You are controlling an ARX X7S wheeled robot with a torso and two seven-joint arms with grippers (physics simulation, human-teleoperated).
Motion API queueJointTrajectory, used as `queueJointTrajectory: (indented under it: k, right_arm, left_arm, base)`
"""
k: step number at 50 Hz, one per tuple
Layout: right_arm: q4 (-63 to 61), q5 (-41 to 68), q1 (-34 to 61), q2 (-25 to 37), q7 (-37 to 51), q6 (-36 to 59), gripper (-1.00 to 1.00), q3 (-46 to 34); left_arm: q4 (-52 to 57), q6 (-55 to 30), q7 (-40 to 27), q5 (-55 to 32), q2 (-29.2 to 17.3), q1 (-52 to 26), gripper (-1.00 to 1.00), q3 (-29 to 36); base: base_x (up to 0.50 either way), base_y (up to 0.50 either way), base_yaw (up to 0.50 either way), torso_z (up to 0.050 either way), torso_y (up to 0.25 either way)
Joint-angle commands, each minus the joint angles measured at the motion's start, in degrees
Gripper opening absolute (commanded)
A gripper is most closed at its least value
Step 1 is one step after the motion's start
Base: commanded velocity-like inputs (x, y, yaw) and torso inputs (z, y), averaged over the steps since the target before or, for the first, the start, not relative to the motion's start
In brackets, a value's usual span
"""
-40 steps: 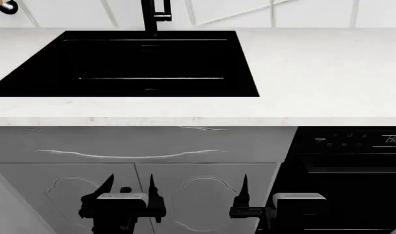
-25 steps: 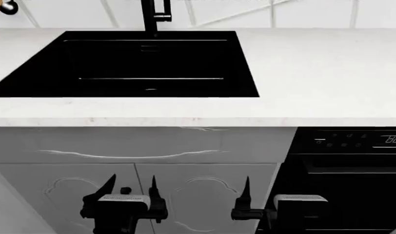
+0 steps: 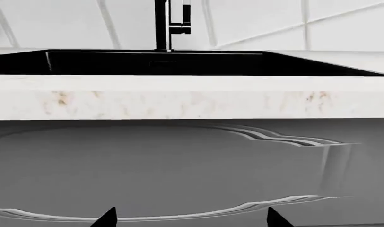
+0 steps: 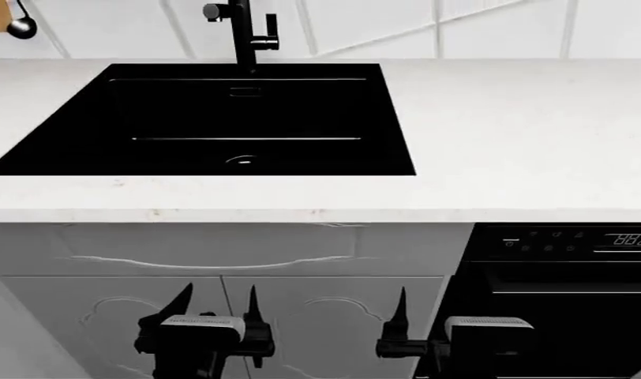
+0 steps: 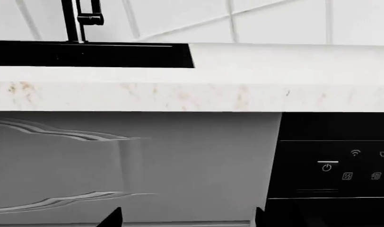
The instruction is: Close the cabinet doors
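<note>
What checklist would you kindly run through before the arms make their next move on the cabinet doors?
1. Cabinet doors flush with the frame: ok, as far as the head view shows; lower edges are out of view.
2. Left gripper empty and open: ok.
3. Right gripper empty and open: ok.
4. Grippers touching the doors: cannot tell; depth is unclear.
5. Dishwasher front free of the right gripper: cannot tell; they overlap in the head view.
6. Sink and countertop out of the arms' way: ok.
</note>
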Motion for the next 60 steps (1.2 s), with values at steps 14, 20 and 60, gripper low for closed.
queueJointTrajectory:
  k: [14,20,60]
  right_arm:
    - [-4.9,-0.4,-0.2,2.6,3.4,1.7,1.00,-1.5]
    - [-19.5,-1.4,3.5,4.9,4.5,13.3,1.00,-0.7]
    - [-45.9,3.3,62.3,12.5,-0.3,73.7,1.00,1.1]
  left_arm:
    - [3.9,-2.5,-1.5,-1.7,-2.4,-0.5,1.00,2.0]
    - [16.6,-11.4,-3.1,-2.3,-4.9,-5.5,1.00,0.3]
    - [40.9,-65.2,-5.7,-11.1,-9.7,-65.1,1.00,-6.6]
  base:
    - [0.00,0.00,0.00,0.050,0.009]
    - [0.00,0.00,0.00,0.050,0.008]
    - [0.00,0.00,0.00,0.050,0.009]
